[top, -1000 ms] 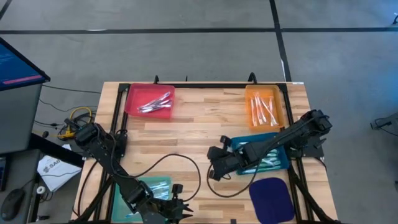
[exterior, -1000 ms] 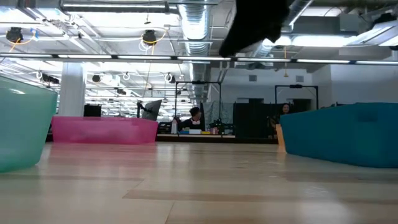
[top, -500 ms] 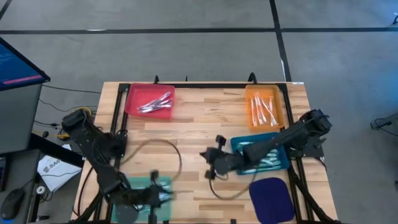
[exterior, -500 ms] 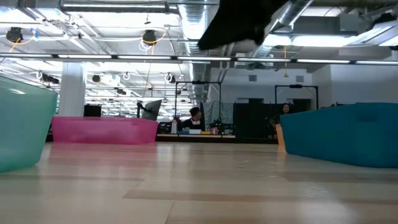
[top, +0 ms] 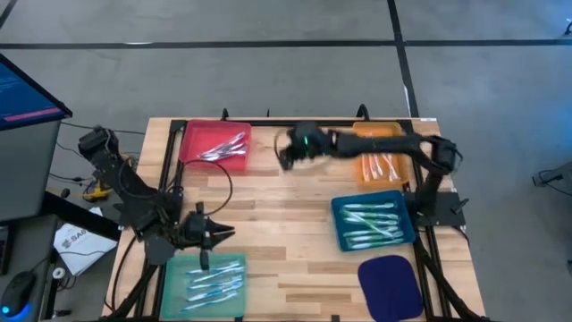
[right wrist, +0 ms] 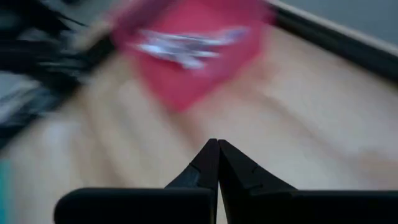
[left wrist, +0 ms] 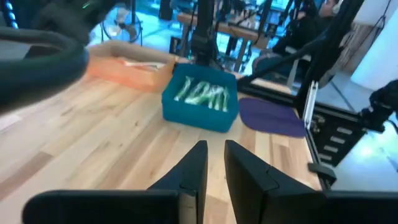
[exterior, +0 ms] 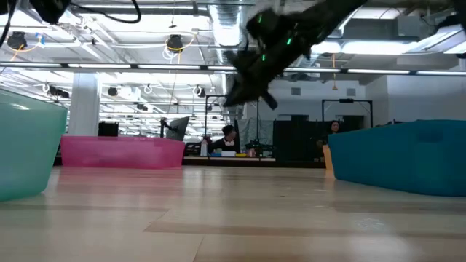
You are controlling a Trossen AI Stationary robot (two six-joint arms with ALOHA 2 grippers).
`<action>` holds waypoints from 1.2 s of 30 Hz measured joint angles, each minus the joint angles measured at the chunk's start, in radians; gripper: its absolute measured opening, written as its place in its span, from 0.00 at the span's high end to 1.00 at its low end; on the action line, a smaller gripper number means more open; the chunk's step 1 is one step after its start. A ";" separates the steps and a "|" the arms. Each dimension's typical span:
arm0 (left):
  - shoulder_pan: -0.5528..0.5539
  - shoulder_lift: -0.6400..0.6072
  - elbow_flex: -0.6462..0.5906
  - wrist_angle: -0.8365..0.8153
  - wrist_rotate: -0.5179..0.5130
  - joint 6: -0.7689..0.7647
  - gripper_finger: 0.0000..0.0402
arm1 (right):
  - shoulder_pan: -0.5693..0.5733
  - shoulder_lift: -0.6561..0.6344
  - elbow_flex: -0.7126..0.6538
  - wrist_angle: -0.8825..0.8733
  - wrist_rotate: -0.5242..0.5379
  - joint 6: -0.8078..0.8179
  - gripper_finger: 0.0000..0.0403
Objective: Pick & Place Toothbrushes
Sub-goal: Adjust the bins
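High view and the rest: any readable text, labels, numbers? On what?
None readable.
White paper on the floor left of the table: dark print, too small to read.
Monitor screen at far left: pink bar, no legible characters.
Trays, toothbrushes, arms: no visible markings.

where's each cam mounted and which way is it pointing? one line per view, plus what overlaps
High: overhead, straight down on the table; both arms show, left gripper, right gripper.
Low: table height, level into the room; right arm overhead.
Left wrist: past its own fingers toward the blue tray.
Right wrist: past its shut fingers toward the red tray.
Shared: high and right wrist both show the red tray's toothbrushes.
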 joint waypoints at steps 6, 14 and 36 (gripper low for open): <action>0.030 -0.037 -0.071 0.063 0.011 0.063 0.88 | -0.072 0.192 0.321 -0.207 -0.106 -0.140 1.00; 0.120 -0.039 -0.079 0.068 0.158 0.134 0.88 | -0.098 0.543 0.835 -0.533 -0.121 -0.239 1.00; 0.054 -0.058 -0.079 0.120 0.235 0.150 0.88 | -0.132 0.724 1.081 -0.597 -0.236 -0.150 1.00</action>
